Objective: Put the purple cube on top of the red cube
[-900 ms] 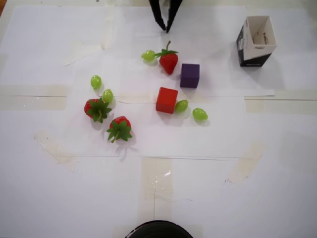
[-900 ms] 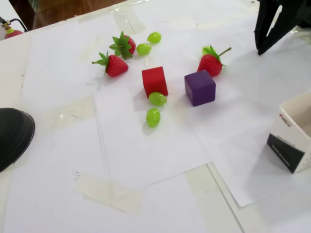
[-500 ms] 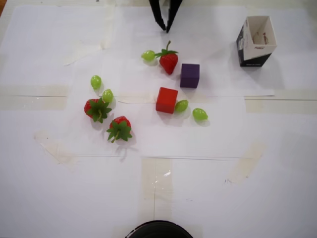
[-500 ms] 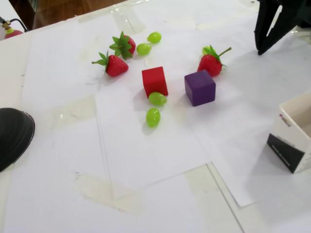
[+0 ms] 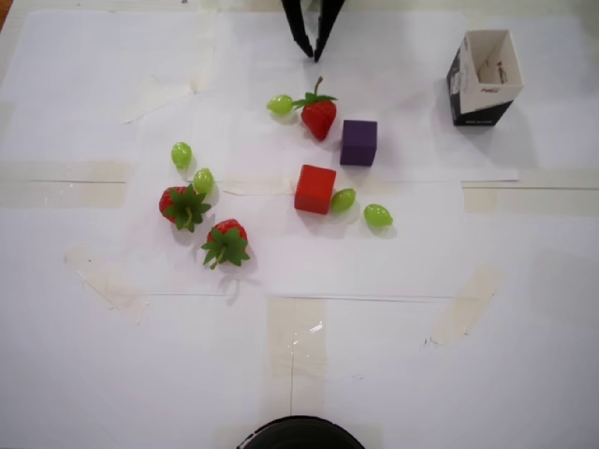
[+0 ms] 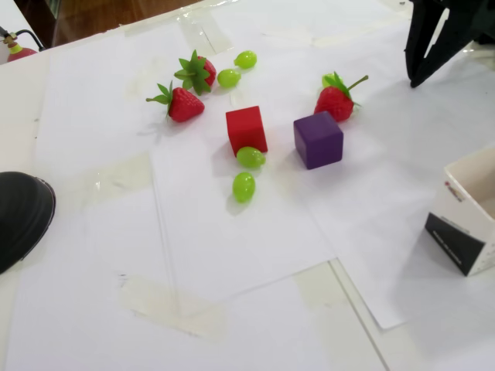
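The purple cube (image 5: 358, 142) (image 6: 318, 139) rests on the white paper, just right of a strawberry (image 5: 318, 114) in the overhead view. Diagonally below and to its left in that view lies the red cube (image 5: 314, 189) (image 6: 246, 130), a small gap apart, with a green grape (image 5: 343, 199) touching its right side. My gripper (image 5: 314, 54) (image 6: 412, 77) hangs at the top edge of the overhead view, well above both cubes. Its black fingers meet at the tips and hold nothing.
Two more strawberries (image 5: 184, 205) (image 5: 226, 242) and several grapes lie left of the cubes in the overhead view. An open cardboard box (image 5: 484, 75) (image 6: 468, 224) stands at the top right. A black round object (image 5: 299, 435) (image 6: 19, 216) sits at the bottom edge.
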`<state>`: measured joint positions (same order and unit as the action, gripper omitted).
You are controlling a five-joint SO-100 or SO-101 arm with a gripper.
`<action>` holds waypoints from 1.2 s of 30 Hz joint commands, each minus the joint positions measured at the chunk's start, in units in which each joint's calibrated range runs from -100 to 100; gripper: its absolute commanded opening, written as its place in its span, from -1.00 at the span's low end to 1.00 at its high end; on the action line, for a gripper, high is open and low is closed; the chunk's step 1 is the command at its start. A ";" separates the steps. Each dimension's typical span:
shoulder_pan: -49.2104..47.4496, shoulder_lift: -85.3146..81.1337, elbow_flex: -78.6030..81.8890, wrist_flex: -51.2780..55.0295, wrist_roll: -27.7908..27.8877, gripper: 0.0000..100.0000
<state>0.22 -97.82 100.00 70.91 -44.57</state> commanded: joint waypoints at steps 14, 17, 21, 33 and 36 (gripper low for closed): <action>-0.22 0.23 0.00 0.41 -0.05 -1.00; -0.22 0.23 0.00 0.41 -0.05 -1.00; -0.22 0.23 0.00 0.41 -0.05 -1.00; -0.08 0.23 0.00 0.41 -0.24 -1.00; 0.22 0.23 0.00 0.50 -0.29 -1.00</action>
<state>0.22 -97.82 100.00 70.91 -44.57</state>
